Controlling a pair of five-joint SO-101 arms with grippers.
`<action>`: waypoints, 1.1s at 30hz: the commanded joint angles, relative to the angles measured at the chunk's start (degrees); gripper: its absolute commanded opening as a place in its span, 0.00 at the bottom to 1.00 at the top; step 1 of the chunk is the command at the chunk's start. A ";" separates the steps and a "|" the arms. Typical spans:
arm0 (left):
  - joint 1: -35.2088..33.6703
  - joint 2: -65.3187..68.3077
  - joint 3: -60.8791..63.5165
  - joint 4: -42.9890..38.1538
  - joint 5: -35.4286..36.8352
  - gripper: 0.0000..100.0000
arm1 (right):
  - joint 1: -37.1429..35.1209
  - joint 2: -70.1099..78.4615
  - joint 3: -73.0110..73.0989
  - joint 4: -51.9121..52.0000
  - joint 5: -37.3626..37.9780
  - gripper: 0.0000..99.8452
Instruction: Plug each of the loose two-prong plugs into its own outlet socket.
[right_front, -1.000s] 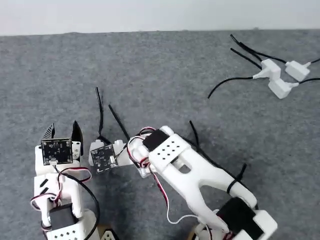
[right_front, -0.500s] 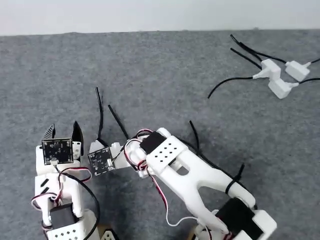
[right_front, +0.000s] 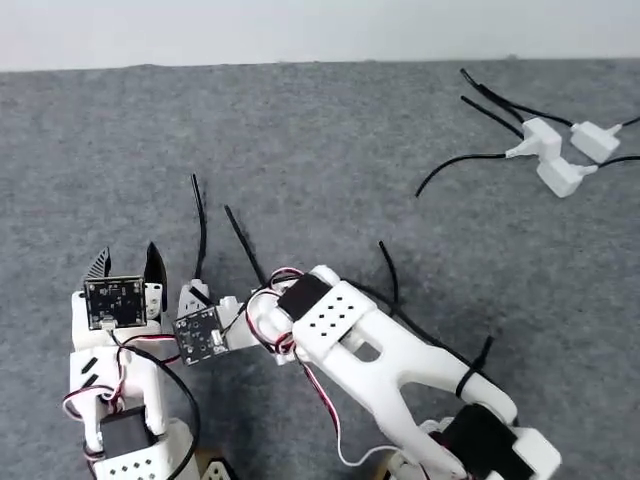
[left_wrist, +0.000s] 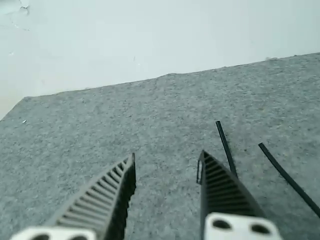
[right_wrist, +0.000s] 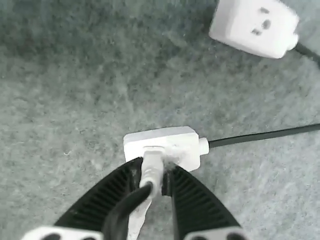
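Right gripper (right_wrist: 153, 167), pinched shut on the small rigid plug (right_wrist: 151, 176) at the outlet socket (right_wrist: 172, 145), likely needs firm hold, since the light socket may skid.

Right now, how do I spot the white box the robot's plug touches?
On the grey mat, find the right gripper, close by the left gripper. The socket at its tip touches the plug it holds; the neighbouring socket lies alone, holes showing.

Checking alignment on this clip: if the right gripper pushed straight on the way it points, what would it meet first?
The white socket lying directly ahead; the plug it holds seems to touch it.
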 joint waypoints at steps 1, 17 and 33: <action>0.18 -0.79 -0.57 -1.76 -0.35 0.20 | -0.04 -2.68 0.53 0.04 -0.62 0.01; 0.18 -0.79 -0.48 -1.76 -0.35 0.20 | 2.07 0.04 4.75 -6.20 -0.18 0.01; 1.85 -0.79 -0.04 -1.85 -0.62 0.20 | 4.79 0.92 5.36 -6.90 -0.09 0.01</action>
